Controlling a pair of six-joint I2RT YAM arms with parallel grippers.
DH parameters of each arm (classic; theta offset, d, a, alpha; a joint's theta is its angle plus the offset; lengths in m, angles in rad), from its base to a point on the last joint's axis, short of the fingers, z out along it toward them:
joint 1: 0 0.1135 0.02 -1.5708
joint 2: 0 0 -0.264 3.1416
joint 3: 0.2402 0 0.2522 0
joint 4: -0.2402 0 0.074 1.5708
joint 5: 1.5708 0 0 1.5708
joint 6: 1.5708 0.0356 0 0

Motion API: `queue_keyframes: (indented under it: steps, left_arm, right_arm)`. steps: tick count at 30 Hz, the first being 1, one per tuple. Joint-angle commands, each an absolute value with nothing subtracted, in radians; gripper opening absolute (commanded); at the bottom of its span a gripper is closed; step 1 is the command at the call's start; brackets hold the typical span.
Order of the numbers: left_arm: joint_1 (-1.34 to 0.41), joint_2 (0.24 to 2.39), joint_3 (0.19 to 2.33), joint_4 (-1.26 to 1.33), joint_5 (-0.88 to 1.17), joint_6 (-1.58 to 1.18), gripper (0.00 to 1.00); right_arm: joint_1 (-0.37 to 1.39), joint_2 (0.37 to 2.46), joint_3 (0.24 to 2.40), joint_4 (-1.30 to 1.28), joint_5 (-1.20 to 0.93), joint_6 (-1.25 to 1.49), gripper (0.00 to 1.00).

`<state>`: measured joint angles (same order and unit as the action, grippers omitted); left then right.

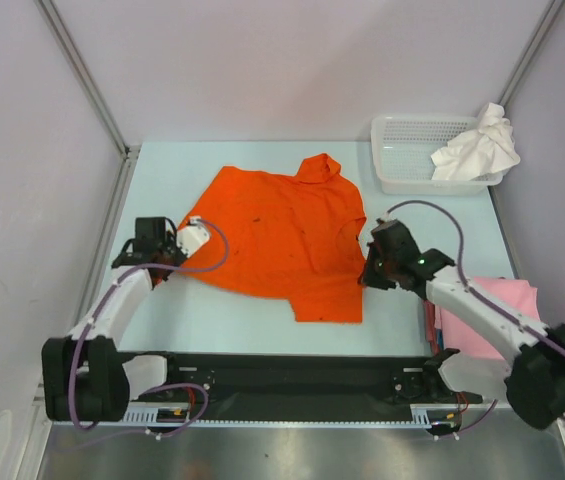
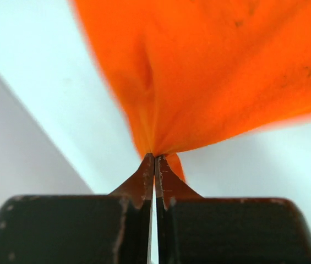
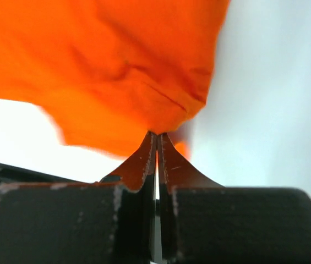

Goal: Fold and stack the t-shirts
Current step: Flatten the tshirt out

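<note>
1. The orange t-shirt (image 1: 282, 235) lies spread out in the middle of the counter (image 1: 232, 320).
2. The left jaws are pressed together, pinching its left edge.
3. The right jaws pinch its right edge.

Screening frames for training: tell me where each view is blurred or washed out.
Top external: evenly lit, the orange t-shirt crisp. Left wrist: the left fingers sharp, the shirt's edges smeared. Right wrist: the right fingers sharp, the shirt's lower left edge smeared, the background below it washed out white.
</note>
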<state>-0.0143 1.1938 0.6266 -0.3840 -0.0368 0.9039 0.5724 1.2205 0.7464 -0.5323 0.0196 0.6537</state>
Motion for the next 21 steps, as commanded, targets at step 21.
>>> queue_keyframes:
  steps: [21]
  left_arm:
    - [0.041, 1.169, 1.747, -0.864, -0.071, 0.646, 0.00]
  right_arm:
    - [0.434, 1.167, 1.726, -0.660, 0.120, 0.222, 0.00]
